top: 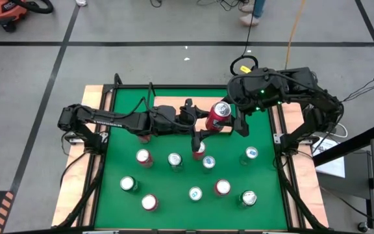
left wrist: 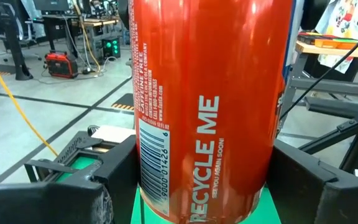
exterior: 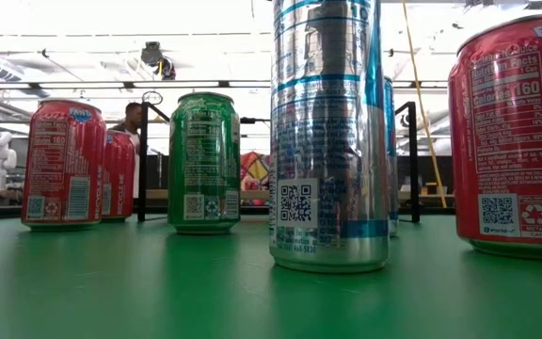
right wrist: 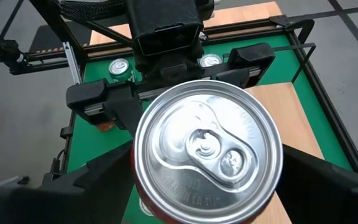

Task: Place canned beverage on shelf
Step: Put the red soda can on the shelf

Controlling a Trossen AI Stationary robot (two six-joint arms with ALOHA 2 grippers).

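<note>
Bracketing the red can (top: 218,117) from both sides, the left gripper (top: 200,121) and right gripper (top: 237,118) each have fingers spread around its body; whether either actually bears its weight I cannot tell. This looks like a handover, or a shared steadying, above the shelf (right wrist: 291,115). From the right gripper, the light-wood board lies just below and beyond the can.

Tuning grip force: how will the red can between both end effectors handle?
The red can is probably stiff but dentable: thin metal walls. Likely slippery: its side is smooth and glossy. Tab looks unopened, so probably full and heavy; tall and narrow, it may tip.
</note>
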